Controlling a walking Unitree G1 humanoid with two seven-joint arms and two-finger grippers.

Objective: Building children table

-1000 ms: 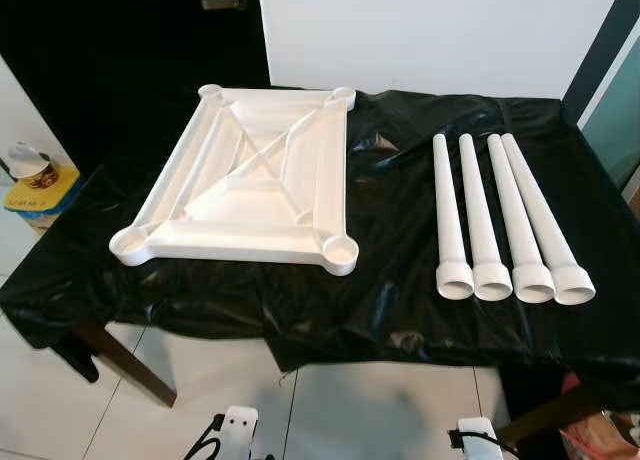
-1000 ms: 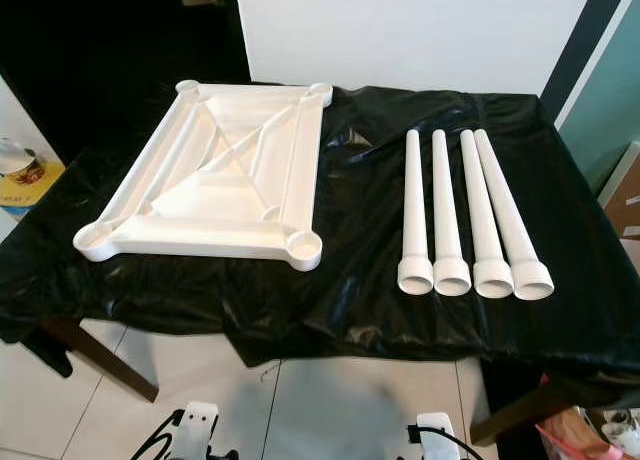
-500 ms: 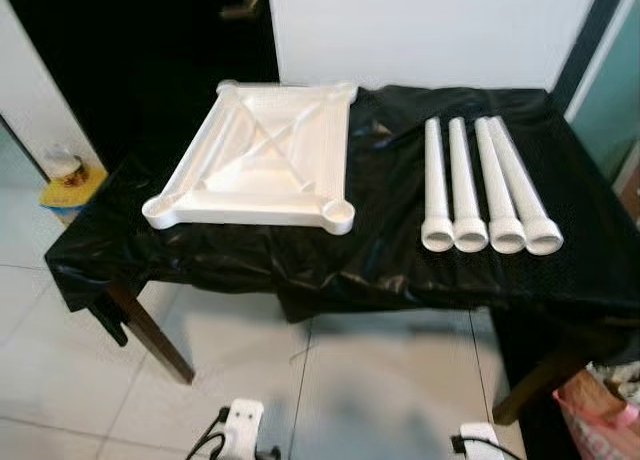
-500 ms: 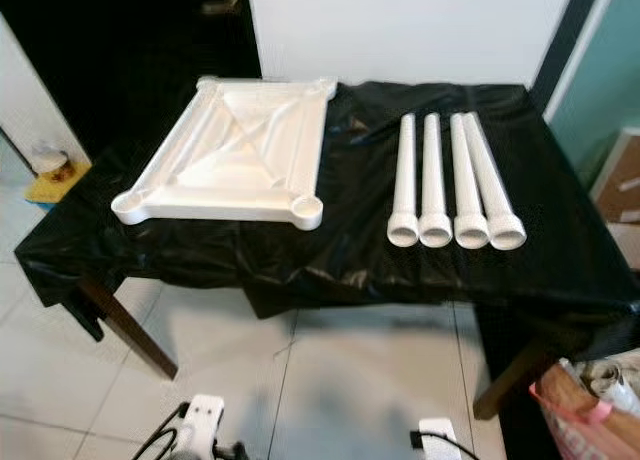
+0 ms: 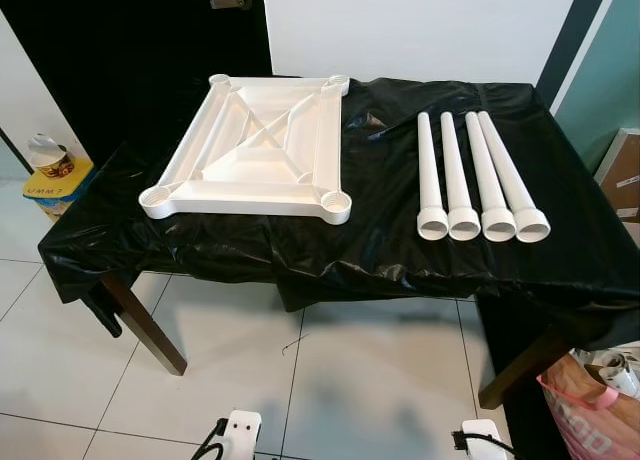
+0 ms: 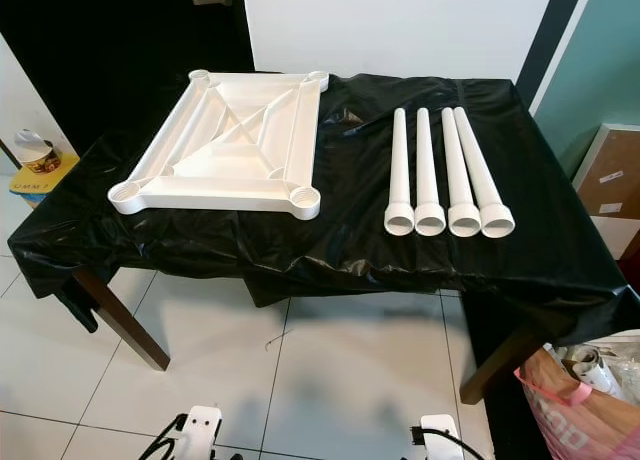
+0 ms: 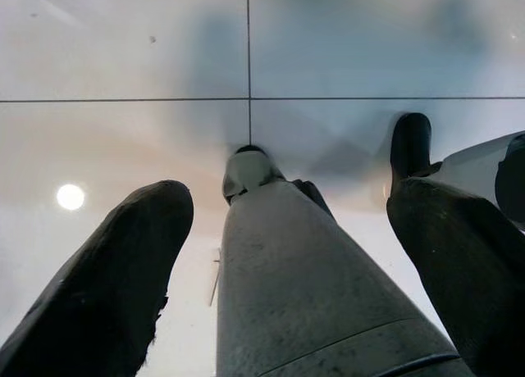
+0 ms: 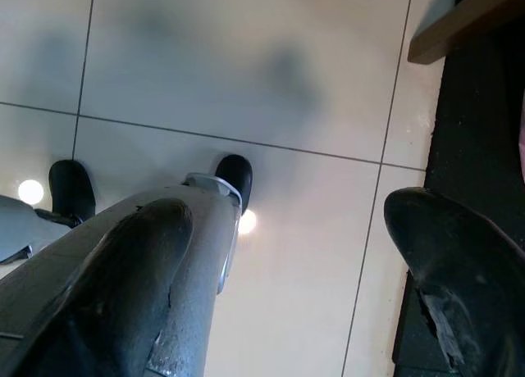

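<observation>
A white square tabletop [image 5: 255, 160] lies upside down on the left half of a table covered in black plastic [image 5: 380, 250], with round sockets at its corners. Several white tube legs [image 5: 470, 180] lie side by side on the right half, open ends toward me. Both arms hang low over the tiled floor. My left gripper [image 7: 291, 201] is open, its black fingers [image 7: 123, 270] wide apart with nothing held. My right gripper [image 8: 287, 217] is open too, its fingers [image 8: 451, 262] spread above the tiles.
Wooden table legs [image 5: 145, 325] stand at the front corners. A pink bag [image 5: 590, 400] sits on the floor at the right, a cardboard box [image 5: 618, 175] beyond it. A yellow item with a cup [image 5: 55, 170] rests at the left by the black door [image 5: 120, 40].
The whole picture has shifted: the camera has drawn back and the table looks farther away and more fully in view. The tabletop and tube legs lie as before.
</observation>
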